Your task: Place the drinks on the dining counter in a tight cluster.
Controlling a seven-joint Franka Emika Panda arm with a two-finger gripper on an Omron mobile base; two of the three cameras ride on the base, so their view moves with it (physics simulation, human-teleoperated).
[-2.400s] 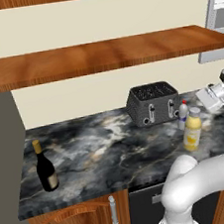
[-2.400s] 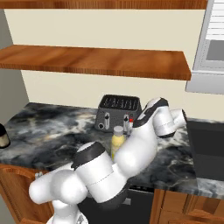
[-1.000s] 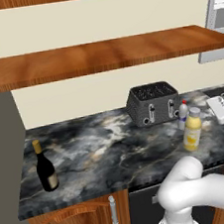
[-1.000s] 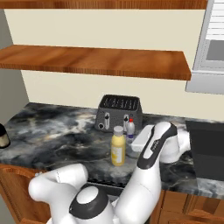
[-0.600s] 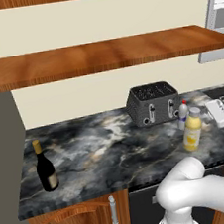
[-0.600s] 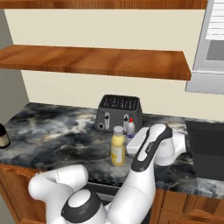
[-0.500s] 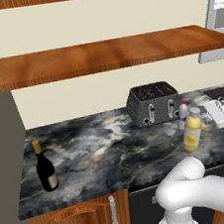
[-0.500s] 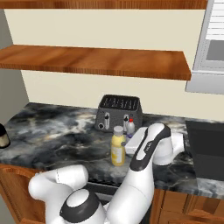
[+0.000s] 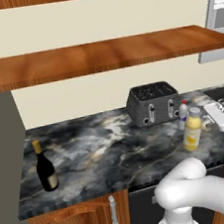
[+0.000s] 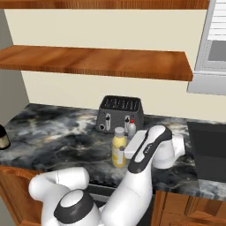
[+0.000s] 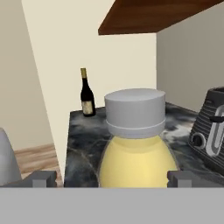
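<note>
A yellow juice bottle (image 9: 192,129) (image 10: 118,148) with a white cap stands upright near the front of a marbled worktop (image 9: 103,145). My gripper (image 9: 208,120) (image 10: 125,150) is open and level with it, just to its right. In the hand view the juice bottle (image 11: 135,148) sits close between the two fingertips (image 11: 40,178), apart from both. A small clear red-capped bottle (image 9: 183,115) (image 10: 131,128) stands just behind it. The dark wine bottle (image 9: 44,168) (image 11: 87,94) stands far left near the worktop's end. The dining counter is out of view.
A dark toaster (image 9: 153,102) (image 10: 120,114) sits at the back, right behind the two small bottles. A wooden shelf (image 9: 101,55) hangs over the worktop. A dark recess (image 10: 207,150) lies to the right. A grey wall (image 9: 2,138) closes the left end.
The hand has come down and toward the front, and now points at the juice bottle from just to its right. Its jaws stay wide open. The bottles have not moved.
</note>
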